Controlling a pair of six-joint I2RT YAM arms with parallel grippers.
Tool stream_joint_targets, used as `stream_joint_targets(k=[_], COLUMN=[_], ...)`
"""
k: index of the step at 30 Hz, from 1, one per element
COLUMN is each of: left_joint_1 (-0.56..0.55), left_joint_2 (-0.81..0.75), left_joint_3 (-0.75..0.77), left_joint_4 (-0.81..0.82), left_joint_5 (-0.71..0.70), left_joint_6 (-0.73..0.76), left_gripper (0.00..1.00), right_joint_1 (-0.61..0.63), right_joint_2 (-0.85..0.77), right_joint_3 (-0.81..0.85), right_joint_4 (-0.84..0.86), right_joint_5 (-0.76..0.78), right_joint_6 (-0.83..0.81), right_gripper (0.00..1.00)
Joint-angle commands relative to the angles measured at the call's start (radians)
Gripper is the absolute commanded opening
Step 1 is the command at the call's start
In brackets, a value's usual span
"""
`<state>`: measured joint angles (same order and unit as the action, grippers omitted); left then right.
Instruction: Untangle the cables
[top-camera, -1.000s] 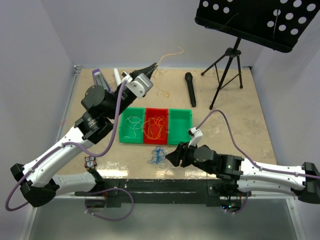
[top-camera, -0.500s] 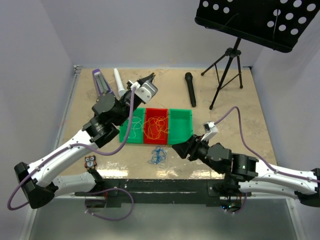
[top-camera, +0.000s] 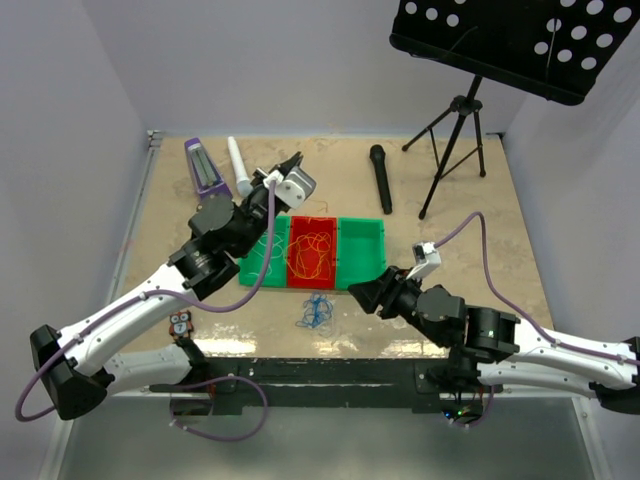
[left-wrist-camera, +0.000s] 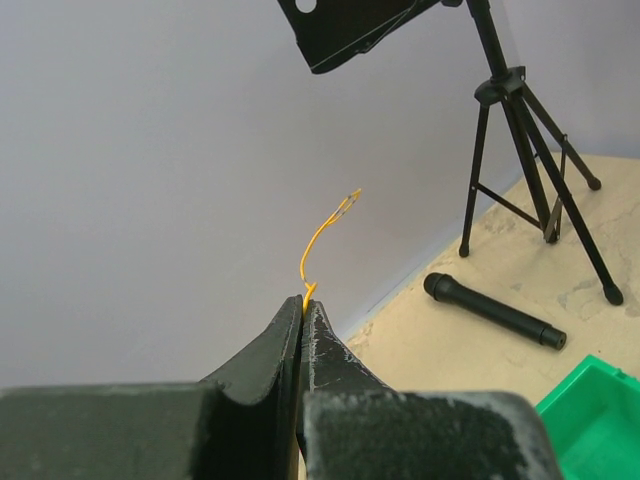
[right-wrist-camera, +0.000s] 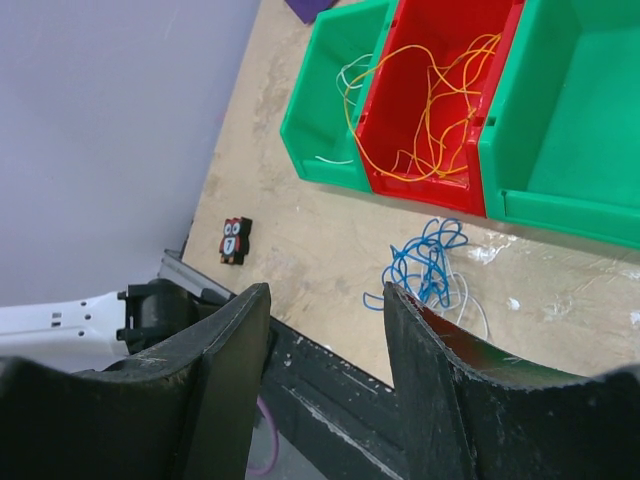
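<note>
A small tangle of blue cable with a white strand (top-camera: 317, 312) lies on the table in front of the bins; it also shows in the right wrist view (right-wrist-camera: 425, 265). Orange-yellow cables (top-camera: 312, 250) lie in the red bin (top-camera: 296, 278), and white cable (top-camera: 265, 250) lies in the left green bin. My left gripper (top-camera: 297, 158) hangs above the bins' far side, shut on a thin orange-yellow cable (left-wrist-camera: 318, 235) that sticks out past its tips (left-wrist-camera: 303, 298). My right gripper (top-camera: 356, 293) is open and empty (right-wrist-camera: 325, 290), to the right of the blue tangle and above the table.
An empty green bin (top-camera: 361, 262) sits right of the red one. A black microphone (top-camera: 380, 178), a tripod music stand (top-camera: 455, 140), a white tube (top-camera: 238, 165) and a purple object (top-camera: 204, 165) stand at the back. An owl tag (top-camera: 180, 324) lies near the front edge.
My left gripper has come down and nearer from the back of the table toward the bins, still pinching the orange-yellow cable. My right gripper has moved right and back, away from the blue tangle.
</note>
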<state>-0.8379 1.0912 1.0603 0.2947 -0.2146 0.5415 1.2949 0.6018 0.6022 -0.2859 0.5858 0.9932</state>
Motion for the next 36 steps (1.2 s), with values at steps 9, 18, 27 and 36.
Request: stream_joint_targets(k=[9,18,27,36], left_joint_1=[0.005,0.005,-0.001,-0.007], left_joint_2=[-0.071,-0.094,-0.181,-0.195], left_joint_3=[-0.059,-0.075,-0.072,-0.06], left_joint_4=[0.021,-0.043,-0.124,0.087], left_joint_5=[-0.011,0.072,0.332,0.221], left_joint_6=[0.029,-0.009,0.008,0.158], left_gripper=[0.0,0.0,0.0,0.0], right_joint_1=[0.001,0.001,0.0,0.0], right_joint_2=[-0.01,0.001,0.021,0.035], right_joint_3=[0.013,0.011,0.004,0.002], right_joint_4=[-0.022,-0.025,-0.009,0.008], right_joint_5=[0.055,0.059,0.059,0.046], right_joint_6=[0.036,0.042,0.036,0.027], right_gripper=[0.54,0.54,0.55,0.55])
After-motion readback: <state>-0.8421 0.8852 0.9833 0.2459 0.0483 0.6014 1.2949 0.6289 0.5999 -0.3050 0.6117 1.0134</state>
